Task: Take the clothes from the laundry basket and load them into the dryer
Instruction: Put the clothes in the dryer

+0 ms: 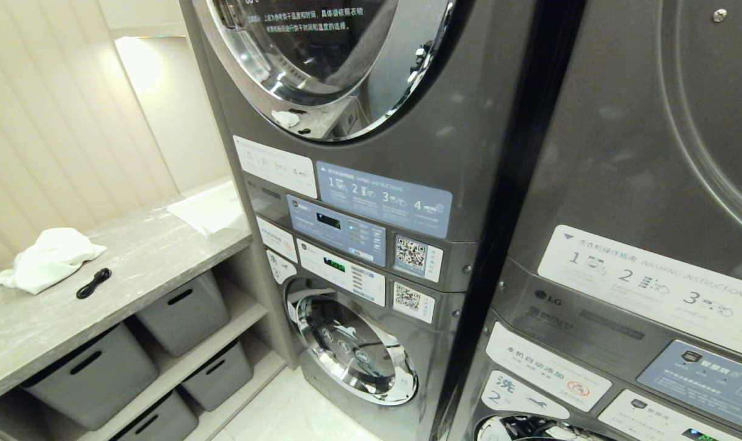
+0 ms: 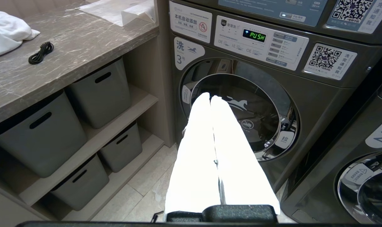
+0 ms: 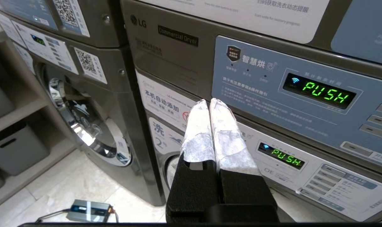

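Machines fill your forward view: a stacked grey pair with a round chrome-rimmed dryer door (image 1: 322, 61) up top, closed, the counter and its white cloth (image 1: 285, 117) reflected low in its rim, and a washer door (image 1: 356, 349) below. A second stack (image 1: 640, 245) stands just beside it on your right. To your left runs a marble-look counter (image 1: 132, 257) carrying a crumpled white garment (image 1: 49, 257), a coiled black cable (image 1: 93, 283) near it and a flat white sheet (image 1: 209, 208) at the far end; grey storage bins (image 1: 184, 312) sit on the shelves beneath. No laundry basket appears in any view.

Your left gripper (image 2: 210, 99) hangs low before the lower washer's porthole, its white-wrapped fingers (image 2: 197, 151) pressed together with nothing between them. Your right gripper (image 3: 209, 103) points at the second stack's control panels, both displays reading PUSH (image 3: 323, 91); its taped fingers (image 3: 199, 132) are likewise clenched and empty, apart from the panel as far as can be told. A small grey box with a lead (image 3: 88, 210) lies on the tiled floor below it
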Robot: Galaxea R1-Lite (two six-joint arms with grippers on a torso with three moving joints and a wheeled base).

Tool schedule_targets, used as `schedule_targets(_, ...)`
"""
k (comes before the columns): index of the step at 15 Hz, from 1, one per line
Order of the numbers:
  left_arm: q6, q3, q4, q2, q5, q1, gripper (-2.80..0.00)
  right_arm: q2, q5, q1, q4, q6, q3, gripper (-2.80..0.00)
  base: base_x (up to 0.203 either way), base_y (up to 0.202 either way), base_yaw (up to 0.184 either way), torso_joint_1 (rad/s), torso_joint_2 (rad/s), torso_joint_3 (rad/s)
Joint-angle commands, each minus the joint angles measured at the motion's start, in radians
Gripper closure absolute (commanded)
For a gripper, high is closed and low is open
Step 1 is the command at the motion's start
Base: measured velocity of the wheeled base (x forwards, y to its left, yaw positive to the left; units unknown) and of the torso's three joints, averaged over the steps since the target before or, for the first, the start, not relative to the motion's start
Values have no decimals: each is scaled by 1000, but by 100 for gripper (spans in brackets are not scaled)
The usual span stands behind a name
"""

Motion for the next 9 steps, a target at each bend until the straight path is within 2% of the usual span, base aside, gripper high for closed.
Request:
schedule_targets(1, 0, 2, 0, -2, 0, 0, 0, -7, 0, 0, 6, -1, -2, 0, 0, 0, 0, 0, 0, 0)
schedule_targets(4, 0, 2, 0, -2, 0, 0, 0, -7, 12, 0, 17, -81, -3, 0, 0, 0, 0, 0, 0, 0)
schedule_targets(9, 0, 2, 0, -2, 0, 0, 0, -7, 13, 0, 14, -78, 0, 0, 0, 0, 0, 0, 0, 0)
